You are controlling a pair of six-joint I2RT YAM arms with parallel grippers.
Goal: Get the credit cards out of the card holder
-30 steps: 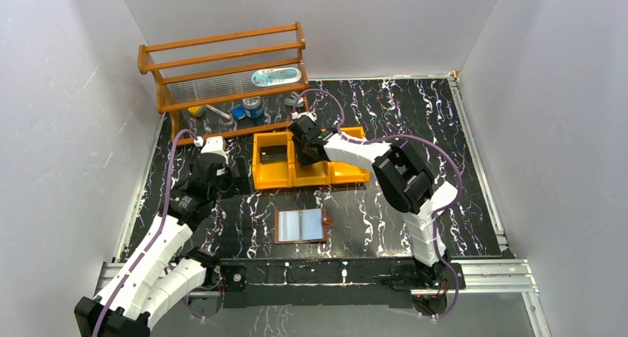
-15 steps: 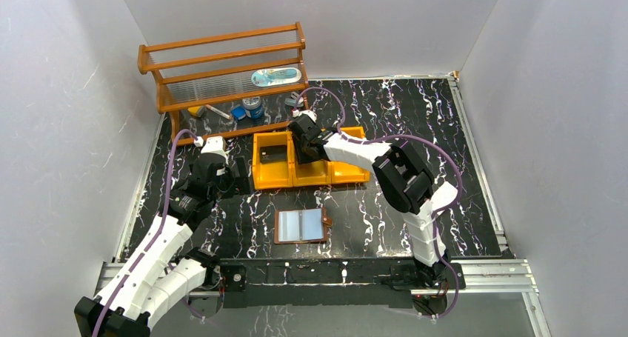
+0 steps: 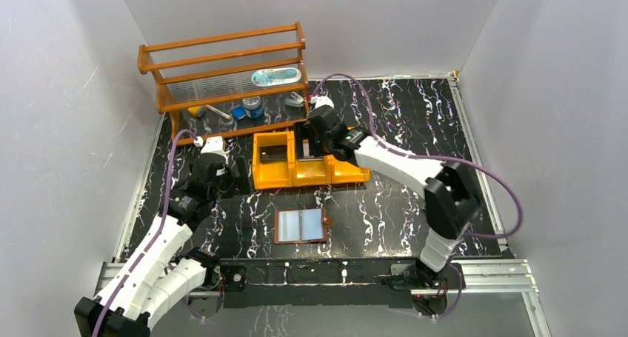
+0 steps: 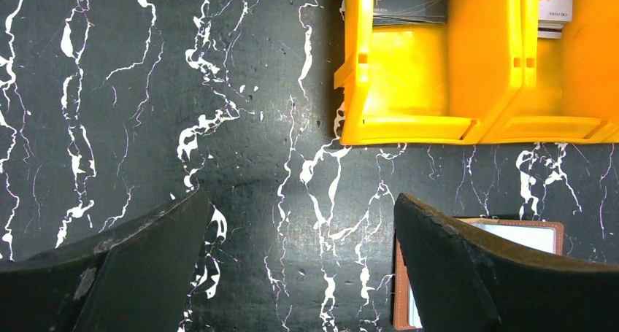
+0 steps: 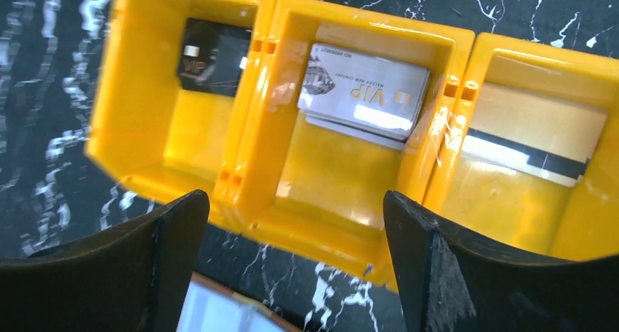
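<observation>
Top external: one card holder [image 3: 301, 225], one tray [image 3: 311, 181]

An orange three-compartment tray [image 3: 272, 178] sits just past the middle of the black, white-veined counter [image 3: 415, 115]. At 11 o'clock stands a wooden rack [image 3: 222, 39] with a pale blue packet [image 3: 279, 76] lying on its shelf. Beneath it sit a round blue-topped can [image 3: 253, 106] and small clutter too tiny to identify.

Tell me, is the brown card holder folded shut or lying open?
Open: the card holder lies spread flat, pale inner sleeves facing up.
</observation>
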